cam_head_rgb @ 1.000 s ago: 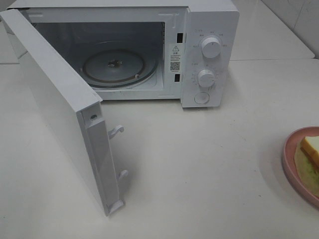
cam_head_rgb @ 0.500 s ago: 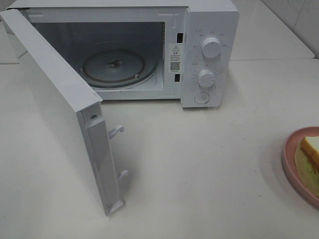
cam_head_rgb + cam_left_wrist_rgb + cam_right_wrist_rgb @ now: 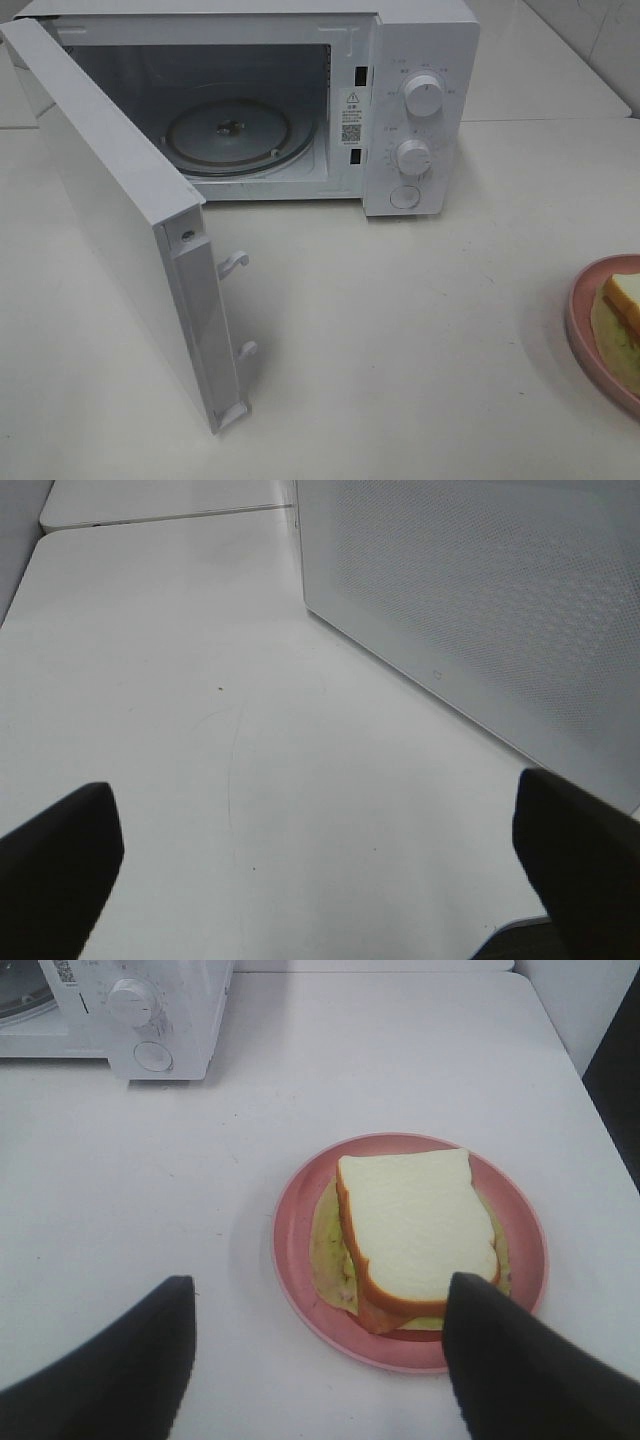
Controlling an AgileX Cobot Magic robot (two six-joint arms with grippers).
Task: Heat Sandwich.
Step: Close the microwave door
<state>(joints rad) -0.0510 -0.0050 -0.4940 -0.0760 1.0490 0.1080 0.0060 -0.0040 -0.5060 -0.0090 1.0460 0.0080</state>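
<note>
Sandwich of square white bread with tan crust and orange-yellow filling (image 3: 415, 1235) sits on the round pink plate (image 3: 300, 1260), just ahead of the right gripper (image 3: 315, 1360), between the lines of its two dark fingers! Those jaws are spread wide, holding nothing. Over at the left gripper (image 3: 320, 880), jaws even wider and empty, with the white microwave's open door (image 3: 480, 610) ahead of its far finger. The microwave (image 3: 420, 100) stands open, glass turntable (image 3: 228, 135) bare. My call: descend straight, straddle the plate's near rim rather than squash the bread, close gently, lift level so nothing slides.
</note>
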